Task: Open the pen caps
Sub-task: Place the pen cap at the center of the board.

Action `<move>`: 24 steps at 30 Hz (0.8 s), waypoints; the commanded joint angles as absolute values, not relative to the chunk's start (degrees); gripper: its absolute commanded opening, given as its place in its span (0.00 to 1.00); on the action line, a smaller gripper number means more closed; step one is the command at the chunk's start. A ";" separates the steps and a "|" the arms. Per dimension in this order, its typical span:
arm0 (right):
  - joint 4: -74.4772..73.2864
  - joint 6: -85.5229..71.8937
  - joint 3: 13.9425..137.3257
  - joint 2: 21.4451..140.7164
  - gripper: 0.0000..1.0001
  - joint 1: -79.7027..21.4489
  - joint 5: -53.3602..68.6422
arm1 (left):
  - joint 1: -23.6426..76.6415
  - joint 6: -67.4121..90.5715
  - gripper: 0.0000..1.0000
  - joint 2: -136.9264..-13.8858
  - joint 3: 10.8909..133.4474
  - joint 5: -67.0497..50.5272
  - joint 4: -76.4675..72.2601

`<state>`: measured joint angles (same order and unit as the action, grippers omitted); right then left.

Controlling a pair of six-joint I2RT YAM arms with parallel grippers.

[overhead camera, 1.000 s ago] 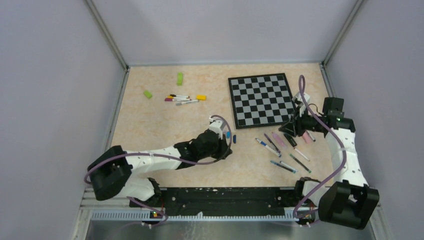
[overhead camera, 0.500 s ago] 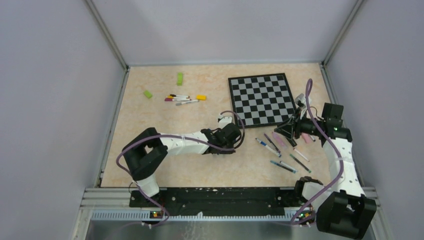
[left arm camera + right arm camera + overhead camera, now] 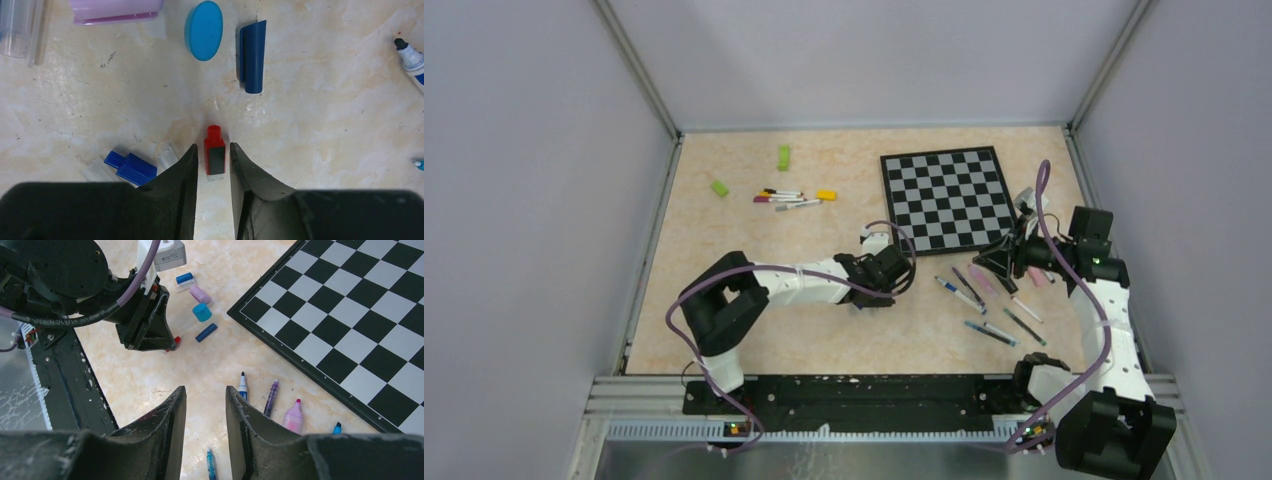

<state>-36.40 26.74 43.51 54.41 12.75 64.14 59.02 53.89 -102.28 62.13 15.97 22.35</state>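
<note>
- The red cap [image 3: 215, 157] lay flat on the surface [image 3: 320, 125], on no pen, just off the near-left corner of the chessboard [image 3: 946, 200].
- In the same cluster off that corner lay a dark blue cap [image 3: 251, 52], a round light-blue cap [image 3: 203, 30], a pink cap [image 3: 117, 9] and a small blue cap [image 3: 129, 168]. None touched the red cap.
- The left tool [image 3: 213, 146] was low over the surface with its jaws apart, one on either side of the red cap. A thin gap showed on each side, so it was clamped on nothing.
- Judgement: the step in hand appeared to be parting from this loose cap. It would be done well by rising straight up with the jaws held apart, and moving sideways only once clear, so that neither finger drags the cap.
- A white pen [image 3: 243, 385] with a bare black tip and a purple pen [image 3: 271, 396] lay near the chessboard's near edge.
- More pens [image 3: 776, 199] lay well to the chessboard's left. They were too small to tell whether they were capped.
- The right tool [image 3: 205, 390] hovered by the chessboard's near-right corner, jaws apart, nothing between them.
- Judgement: any capped pen would need one tool on the barrel and the other on the cap, pulling along the pen's length.
</note>
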 commanded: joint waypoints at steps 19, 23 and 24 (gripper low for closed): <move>-36.56 29.64 44.26 53.57 0.34 12.39 65.27 | 58.04 38.12 0.75 -80.48 54.00 27.28 13.75; -36.28 29.92 44.04 53.45 0.34 12.39 65.34 | 51.81 29.29 0.98 -70.80 43.60 23.47 -1.12; -36.25 29.96 44.03 53.44 0.34 12.35 65.24 | 48.87 28.00 0.99 -68.75 41.61 19.59 -4.18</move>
